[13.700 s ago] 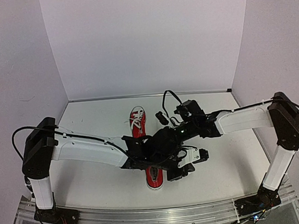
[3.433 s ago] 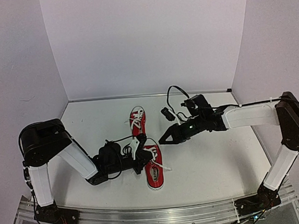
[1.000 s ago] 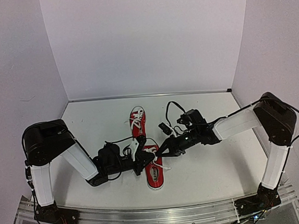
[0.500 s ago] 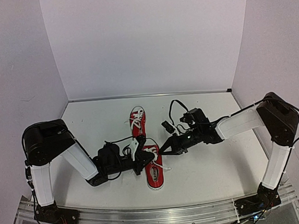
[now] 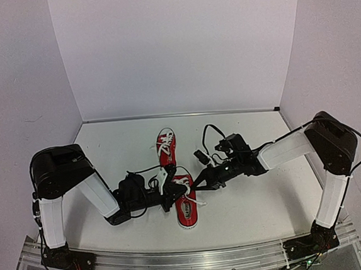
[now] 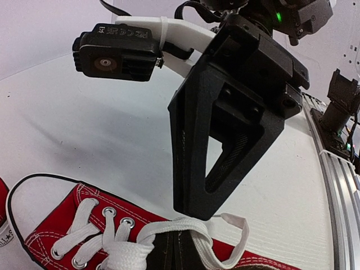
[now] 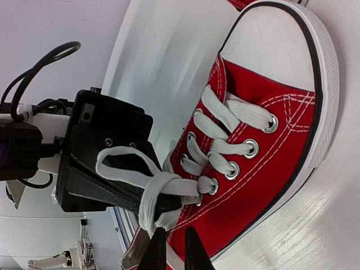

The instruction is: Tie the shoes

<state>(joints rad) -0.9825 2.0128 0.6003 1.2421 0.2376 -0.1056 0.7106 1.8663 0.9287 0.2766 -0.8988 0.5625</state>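
Two red shoes lie on the white table: the far shoe (image 5: 166,146) and the near shoe (image 5: 187,211) (image 7: 270,107) (image 6: 62,216). My left gripper (image 5: 170,187) (image 6: 181,239) lies low at the near shoe's left side. It is shut, with the white lace (image 6: 169,228) (image 7: 169,183) wound across its tips, and a loop of lace (image 7: 121,160) rests on its black fingers. My right gripper (image 5: 195,185) (image 7: 173,232) meets it from the right. Its fingers are almost together, close to the loose lace but not yet pinching it.
Pale walls close in the table at the back and on both sides. An aluminium rail (image 5: 191,260) (image 6: 337,185) runs along the near edge. The two arms cross the table low, and their grippers nearly touch over the near shoe.
My right gripper has slid a little left to the near shoe's laces, and its fingers have narrowed. The left arm and both shoes have stayed put.
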